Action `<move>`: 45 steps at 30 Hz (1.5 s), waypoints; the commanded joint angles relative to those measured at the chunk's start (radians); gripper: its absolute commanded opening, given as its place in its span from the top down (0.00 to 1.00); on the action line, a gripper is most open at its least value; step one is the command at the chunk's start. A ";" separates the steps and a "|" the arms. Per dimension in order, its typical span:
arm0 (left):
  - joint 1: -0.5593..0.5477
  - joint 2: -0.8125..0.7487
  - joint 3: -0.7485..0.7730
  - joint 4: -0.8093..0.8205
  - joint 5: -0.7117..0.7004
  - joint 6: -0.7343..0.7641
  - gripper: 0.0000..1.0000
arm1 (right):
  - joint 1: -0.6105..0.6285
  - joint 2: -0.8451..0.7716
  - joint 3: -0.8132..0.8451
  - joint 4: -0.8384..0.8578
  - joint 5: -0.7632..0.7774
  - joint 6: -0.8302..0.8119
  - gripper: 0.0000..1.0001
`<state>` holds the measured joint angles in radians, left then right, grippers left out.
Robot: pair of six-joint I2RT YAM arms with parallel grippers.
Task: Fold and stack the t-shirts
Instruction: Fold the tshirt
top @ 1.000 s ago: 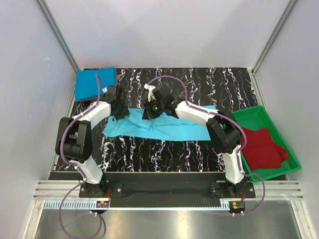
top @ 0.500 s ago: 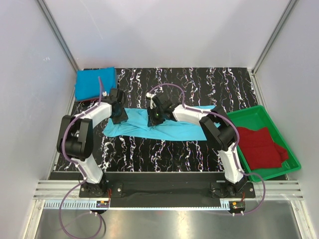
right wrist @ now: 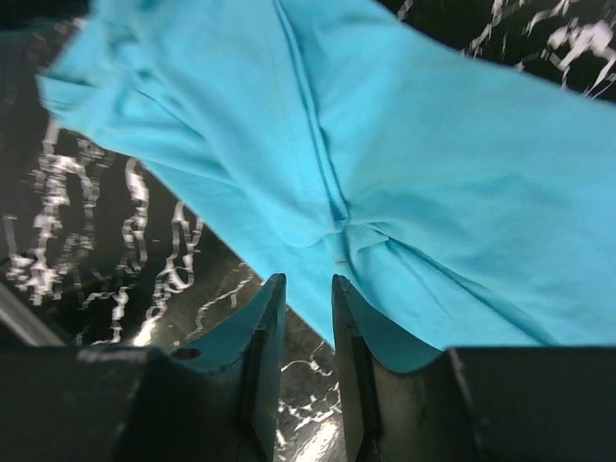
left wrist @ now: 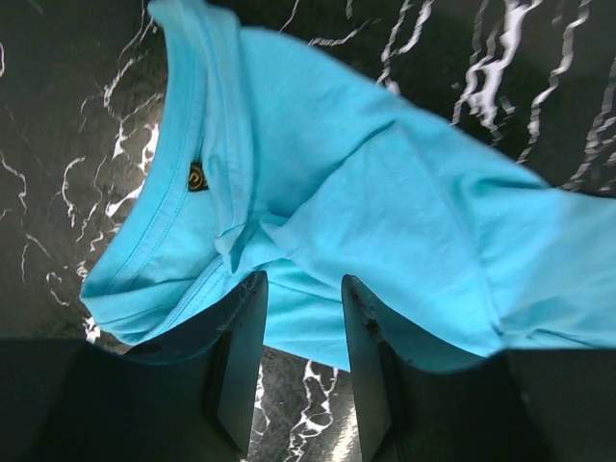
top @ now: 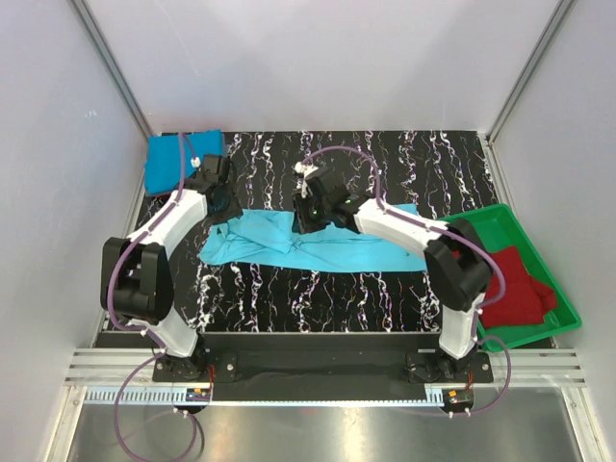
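Note:
A light turquoise t-shirt (top: 327, 245) lies spread across the middle of the black marbled table, rumpled along its far edge. My left gripper (top: 219, 200) is at its far left corner by the collar. In the left wrist view my left gripper (left wrist: 303, 289) is open, with the shirt's edge (left wrist: 385, 192) at the fingertips. My right gripper (top: 306, 214) is at the shirt's far edge near the middle. In the right wrist view my right gripper (right wrist: 306, 284) is narrowly open over the shirt's edge (right wrist: 433, 173). A folded deeper blue t-shirt (top: 173, 159) lies at the back left.
A green plastic tray (top: 481, 214) stands at the right edge and holds dark red t-shirts (top: 510, 284). Grey walls and aluminium posts close in the table on three sides. The arm bases are bolted at the near edge.
The left gripper has risen a little, and the right gripper has moved a little to the right. The turquoise shirt's far left part still lies as it did half a second ago.

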<state>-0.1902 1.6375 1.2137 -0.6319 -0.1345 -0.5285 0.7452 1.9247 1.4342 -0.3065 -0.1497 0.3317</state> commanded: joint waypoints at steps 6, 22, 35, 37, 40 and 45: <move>-0.003 0.146 0.062 0.066 0.176 0.005 0.60 | 0.005 -0.168 -0.027 0.000 0.101 0.012 0.69; -0.075 0.435 0.268 0.075 0.182 0.024 0.59 | -0.003 -0.210 -0.104 0.027 0.269 -0.054 0.70; -0.061 0.884 1.042 0.170 0.318 -0.005 0.55 | -0.021 -0.358 -0.188 0.061 0.371 -0.057 0.70; -0.046 0.920 1.119 0.198 0.361 -0.056 0.55 | -0.021 -0.380 -0.192 0.067 0.389 -0.072 0.70; -0.008 0.871 1.114 0.276 0.400 -0.113 0.55 | -0.023 -0.415 -0.198 0.064 0.412 -0.097 0.70; -0.025 0.564 0.828 0.422 0.339 -0.090 0.54 | -0.023 -0.545 -0.244 0.064 0.421 -0.098 0.68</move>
<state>-0.2100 2.4397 2.1216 -0.3473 0.2226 -0.6086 0.7292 1.4925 1.2121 -0.2760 0.2276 0.2531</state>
